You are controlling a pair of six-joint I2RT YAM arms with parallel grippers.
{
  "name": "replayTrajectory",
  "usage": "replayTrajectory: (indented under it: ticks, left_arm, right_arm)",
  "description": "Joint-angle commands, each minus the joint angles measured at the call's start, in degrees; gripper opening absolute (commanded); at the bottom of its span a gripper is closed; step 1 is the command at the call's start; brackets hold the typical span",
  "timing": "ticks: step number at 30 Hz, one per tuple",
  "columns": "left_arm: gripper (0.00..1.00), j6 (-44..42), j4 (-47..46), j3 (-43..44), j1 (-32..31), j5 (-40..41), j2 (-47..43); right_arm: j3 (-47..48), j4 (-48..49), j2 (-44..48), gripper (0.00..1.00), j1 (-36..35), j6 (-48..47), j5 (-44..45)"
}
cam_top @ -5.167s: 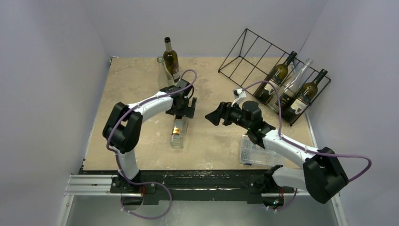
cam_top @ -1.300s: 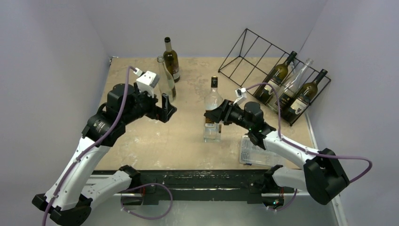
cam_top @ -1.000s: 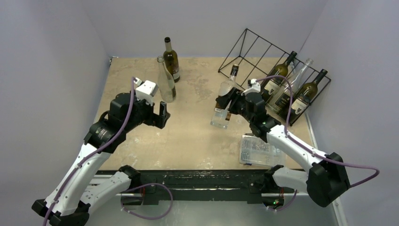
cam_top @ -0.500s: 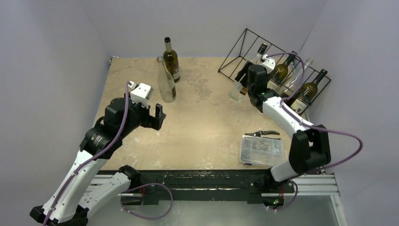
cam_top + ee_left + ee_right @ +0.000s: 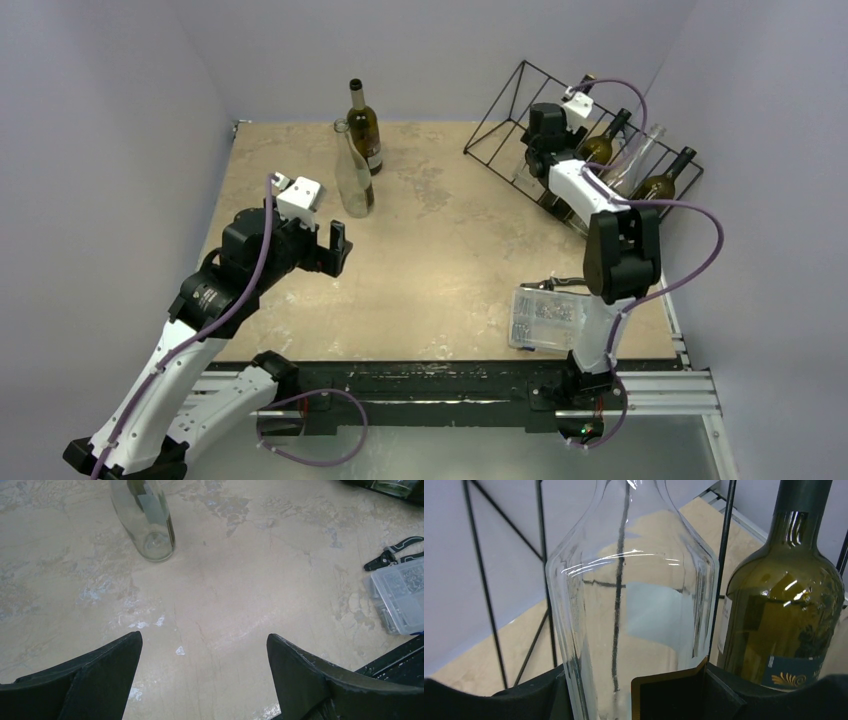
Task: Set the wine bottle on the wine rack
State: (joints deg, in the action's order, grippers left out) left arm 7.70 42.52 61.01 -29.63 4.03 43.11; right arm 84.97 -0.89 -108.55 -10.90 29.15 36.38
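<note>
My right gripper point(image 5: 541, 150) is shut on a clear wine bottle with a black and gold label point(image 5: 634, 595). It holds the bottle inside the black wire wine rack point(image 5: 520, 100), in the slot to the left of a green bottle point(image 5: 784, 605). In the right wrist view the rack's wires point(image 5: 541, 555) cross behind and beside the clear bottle. In the top view my arm mostly hides the bottle. My left gripper point(image 5: 335, 248) is open and empty above the table. It also shows in the left wrist view point(image 5: 205, 640).
Two green bottles point(image 5: 600, 150) point(image 5: 655, 185) and a clear one point(image 5: 640, 148) lie in the rack's right slots. A dark bottle point(image 5: 362, 125) and a clear bottle point(image 5: 352, 180) stand at the back left. A clear parts box point(image 5: 545, 320) and pliers point(image 5: 565, 283) lie at the front right.
My right arm has carried the clear bottle from the middle of the table into the rack. My left arm drew back and has barely moved over the last half second.
</note>
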Motion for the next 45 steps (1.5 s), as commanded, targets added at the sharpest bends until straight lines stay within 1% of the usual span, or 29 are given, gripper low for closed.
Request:
replayTrajectory:
  ticks: [1, 5, 8, 11, 16, 17, 21, 29, 33, 38, 41, 45]
  left_arm:
    - [0.95, -0.9, -2.0, -0.3, 0.4, -0.5, -0.1]
    - [0.95, -0.9, -1.9, -0.1, 0.4, -1.3, 1.0]
    - [0.94, -0.9, -1.6, 0.0, 0.4, -1.0, 1.5]
    - [0.94, -1.0, -1.7, -0.2, 0.4, -0.3, 1.2]
    - [0.94, -0.9, -1.9, -0.4, 0.5, -0.3, 1.5]
    - [0.94, -0.9, -1.9, -0.4, 0.5, -0.4, 1.6]
    - [0.94, -0.9, -1.9, -0.4, 0.5, -0.5, 2.3]
    - [0.94, -1.0, -1.8, -0.5, 0.5, -0.2, 2.8]
    - [0.94, -1.0, -1.7, -0.4, 0.5, -0.3, 3.0]
    - [0.94, -1.0, -1.7, -0.4, 0.5, -0.4, 3.0]
    - [0.94, -1.0, -1.7, -0.4, 0.5, -0.5, 3.0]
    - [0.94, -1.0, -1.7, -0.4, 0.4, -0.7, 3.2]
  right_arm:
    - [8.2, 6.5, -2.2, 0.00, 0.9, -2.5, 7.7]
    - [10.9, 8.1, -5.8, 0.00, 1.0, -4.4, 11.0]
    - [11.6, 9.2, -7.5, 0.00, 1.1, -5.4, 11.8]
    - [10.6, 10.1, -8.6, 0.00, 1.2, -5.5, 14.0]
    - [9.0, 15.2, -10.7, 0.00, 1.1, -8.4, 15.0]
    - [9.5, 15.2, -11.5, 0.02, 1.1, -8.2, 15.9]
    - [9.8, 16.3, -13.1, 0.11, 1.3, -9.1, 14.7]
    - [10.5, 12.4, -15.3, 0.23, 1.4, -4.0, 13.4]
    - [11.1, 10.6, -16.4, 0.33, 1.4, -3.2, 12.9]
    - [10.8, 9.6, -16.3, 0.39, 1.4, -2.8, 11.1]
    - [11.0, 8.8, -16.7, 0.45, 1.5, -2.4, 10.4]
    - [12.0, 5.7, -16.9, 0.51, 1.4, -1.5, 10.4]
